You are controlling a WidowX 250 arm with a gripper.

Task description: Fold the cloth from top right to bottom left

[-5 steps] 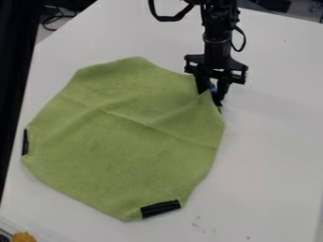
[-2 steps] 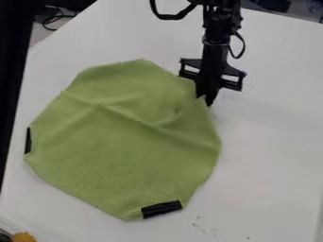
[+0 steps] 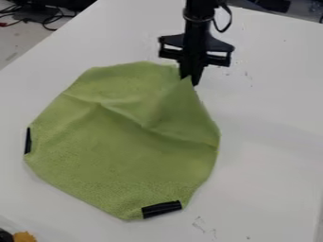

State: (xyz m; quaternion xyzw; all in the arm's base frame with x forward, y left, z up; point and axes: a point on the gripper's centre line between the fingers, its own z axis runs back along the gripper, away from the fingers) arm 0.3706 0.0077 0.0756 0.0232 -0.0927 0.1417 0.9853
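A white table [image 3: 271,156] spreads across most of the view, its surface softly lit, with faint, broad bands of shade on the right side. Small dark scuffs [image 3: 200,223] mark it toward the lower right, and more faint marks lie toward the upper right. One edge slants across the upper left; past it is a pale grey floor [image 3: 22,42] with tangled black cables [image 3: 52,21] and a red wire [image 3: 9,23]. Beyond the upper-right edge sit dark shapes [image 3: 272,5], perhaps equipment, too blurred to tell. An orange-yellow lump [image 3: 24,237] is in the bottom-left corner.
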